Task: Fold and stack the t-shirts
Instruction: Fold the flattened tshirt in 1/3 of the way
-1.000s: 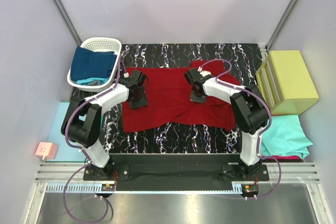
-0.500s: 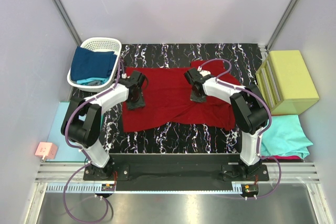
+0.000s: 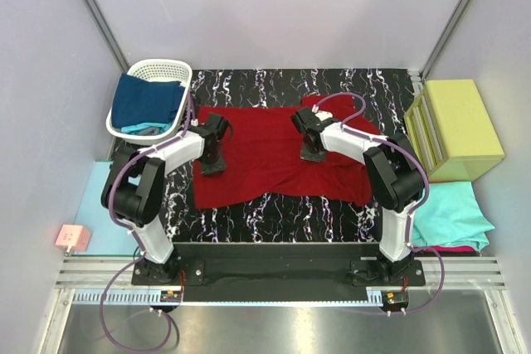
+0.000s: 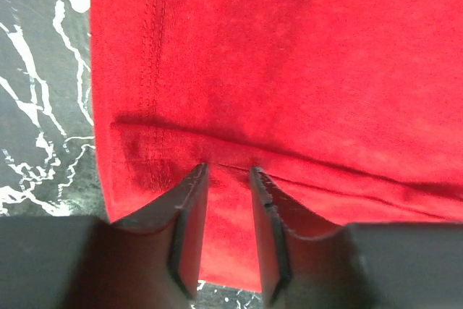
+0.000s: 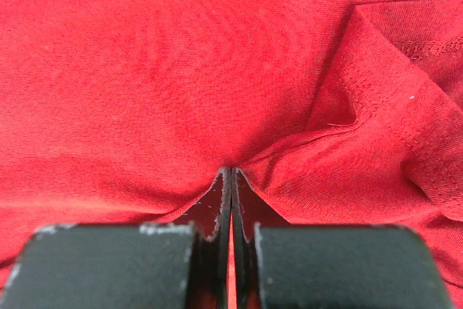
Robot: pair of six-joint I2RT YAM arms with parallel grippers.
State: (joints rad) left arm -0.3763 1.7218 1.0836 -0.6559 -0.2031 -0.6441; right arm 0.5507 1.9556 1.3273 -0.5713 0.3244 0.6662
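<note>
Dark red t-shirt [image 3: 274, 159] lies spread mid-table [image 3: 274, 217], with bare strips of table in front and behind. My left end effector [image 4: 228, 171] sits just inside the shirt's left edge, jaws slightly apart astride a folded-over hem; can't tell if any cloth is caught. My right end effector [image 5: 231, 171] is closed, pinching a pucker of the shirt. The basket [image 3: 158, 68] crowds the left, the yellow-green box [image 3: 456, 126] the right.
</note>
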